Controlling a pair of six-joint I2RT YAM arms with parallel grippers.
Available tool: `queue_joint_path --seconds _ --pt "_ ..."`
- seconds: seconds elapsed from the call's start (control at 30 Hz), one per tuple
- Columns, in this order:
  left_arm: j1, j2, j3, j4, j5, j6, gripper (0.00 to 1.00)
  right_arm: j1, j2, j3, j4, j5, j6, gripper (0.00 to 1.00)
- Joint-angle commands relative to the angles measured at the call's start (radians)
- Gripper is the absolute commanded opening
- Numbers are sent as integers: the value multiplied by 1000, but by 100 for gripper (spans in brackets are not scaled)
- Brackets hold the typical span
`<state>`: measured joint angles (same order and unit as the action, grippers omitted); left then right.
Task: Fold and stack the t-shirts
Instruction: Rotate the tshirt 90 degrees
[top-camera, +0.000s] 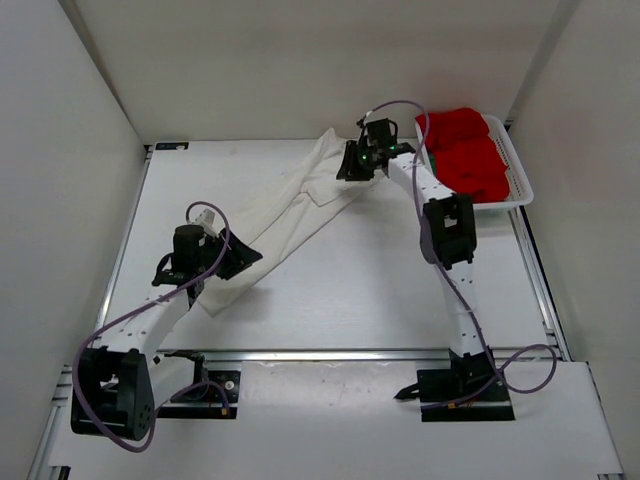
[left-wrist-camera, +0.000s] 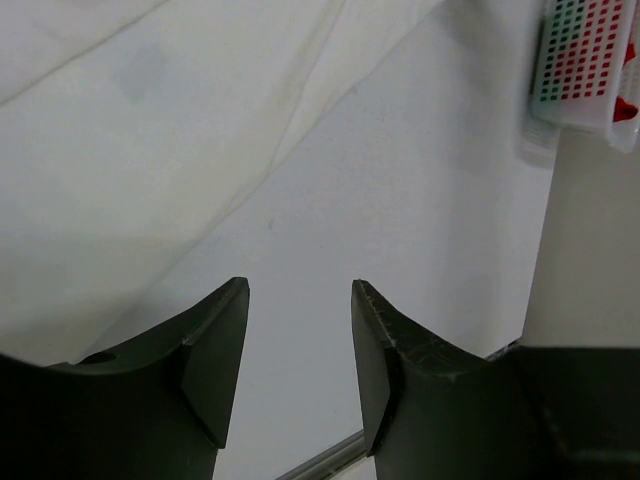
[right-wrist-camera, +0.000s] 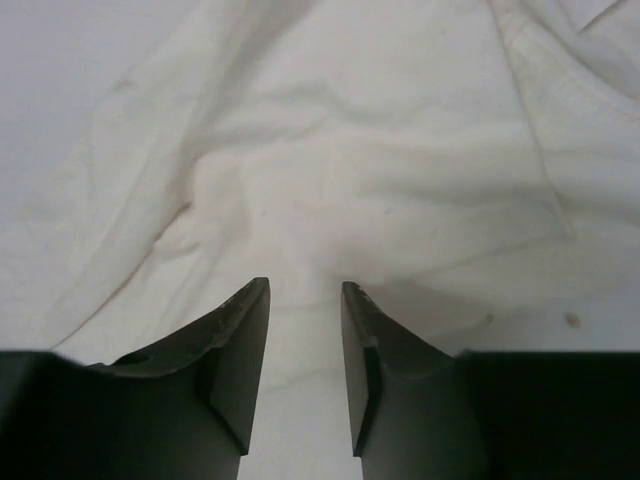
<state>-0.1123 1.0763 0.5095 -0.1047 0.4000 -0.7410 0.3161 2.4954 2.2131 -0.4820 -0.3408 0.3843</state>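
1. Cream-white t-shirt (top-camera: 290, 205) lies unfolded, diagonal across the table's (top-camera: 400, 290) middle.
2. Red t-shirt (top-camera: 470, 150) sits bunched in the mesh basket (top-camera: 521, 188), far-right corner.
3. Left gripper (left-wrist-camera: 300, 300) and right gripper (right-wrist-camera: 305, 295): jaws apart, empty; nothing folded.

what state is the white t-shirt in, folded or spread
Spread out, not folded: the cream-white t-shirt lies stretched diagonally across the table, rumpled.

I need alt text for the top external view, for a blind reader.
A cream-white t-shirt lies stretched diagonally across a white table, the left gripper near its near end and the right gripper over its far end. A white mesh basket at the far right corner holds a red t-shirt.
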Motion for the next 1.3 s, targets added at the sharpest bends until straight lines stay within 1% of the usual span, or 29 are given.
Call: queue_joint_path --seconds 0.0,0.03,0.07,0.1,0.13,0.17,0.2,0.23,0.27,0.33,0.4,0.43,0.47,0.53,0.63,0.73,0.77,0.8,0.83,0.87,0.9,0.97,1.03,1.07,1.1,1.13,1.2,1.23,1.27 --pt "-9 -30 18 -91 -3 74 56 12 -338 -48 -44 -39 -103 35" --pt "-18 -33 21 -93 -12 98 56 26 -422 -157 -40 -41 -122 35" --pt "-18 -27 23 -111 -24 113 56 32 -475 -325 21 -46 -117 36" --pt "-18 -27 44 -127 -30 135 55 53 -581 -411 66 -46 -99 35" --pt "-18 -24 53 -136 -50 167 55 64 -692 -605 171 -53 -47 35" --pt "-15 -13 84 -157 -70 176 54 89 -742 -788 227 -56 -16 35" --pt "-15 -4 107 -171 -76 201 51 113 -820 -853 329 -58 37 35" --pt "-6 -1 118 -170 -67 203 49 167 -873 -989 418 -41 80 36" --pt "3 1 127 -158 -46 198 49 198 -886 -1086 474 3 106 36" --pt "19 -6 141 -142 -32 193 49 335 -871 -1160 554 46 140 36" --pt "22 -9 156 -154 -33 200 49 411 -808 -1165 612 68 188 39" --pt "25 -4 162 -148 -29 204 50 441 -759 -1149 629 60 209 41" --pt "25 -9 155 -135 6 197 51 507 -618 -1088 705 127 284 47" --pt "14 -10 149 -139 -9 195 52 512 -568 -1086 744 138 349 48" --pt "8 -9 149 -124 0 189 51 538 -485 -1026 758 198 398 49" --pt "11 -16 149 -112 2 184 51 557 -373 -926 692 233 427 47" --pt "19 -16 149 -109 -1 187 51 566 -341 -920 689 246 444 45" --pt "32 -19 149 -112 19 181 51 564 -328 -905 692 237 471 37" --pt "31 -22 147 -106 16 180 51 563 -304 -903 692 227 484 32" --pt "33 -21 143 -112 22 181 51 560 -294 -892 686 209 496 20" --pt "36 -26 147 -122 22 192 51 552 -303 -920 683 203 496 9" --pt "28 -21 139 -122 11 202 51 528 -361 -989 701 192 496 1" --pt "8 -22 129 -127 8 196 51 480 -472 -1171 755 161 479 0" --pt "-6 -15 124 -128 -6 204 52 431 -550 -1216 760 133 458 0" --pt "-38 -10 118 -128 -15 200 52 364 -622 -1293 758 64 412 0" --pt "-73 -1 110 -128 -27 196 53 323 -656 -1355 706 1 362 0" --pt "-125 1 92 -124 -49 186 58 177 -783 -1435 644 -76 279 0" --pt "-165 4 87 -127 -67 190 59 137 -812 -1481 604 -110 234 2" --pt "-184 5 87 -135 -84 190 60 73 -854 -1497 580 -134 214 8"
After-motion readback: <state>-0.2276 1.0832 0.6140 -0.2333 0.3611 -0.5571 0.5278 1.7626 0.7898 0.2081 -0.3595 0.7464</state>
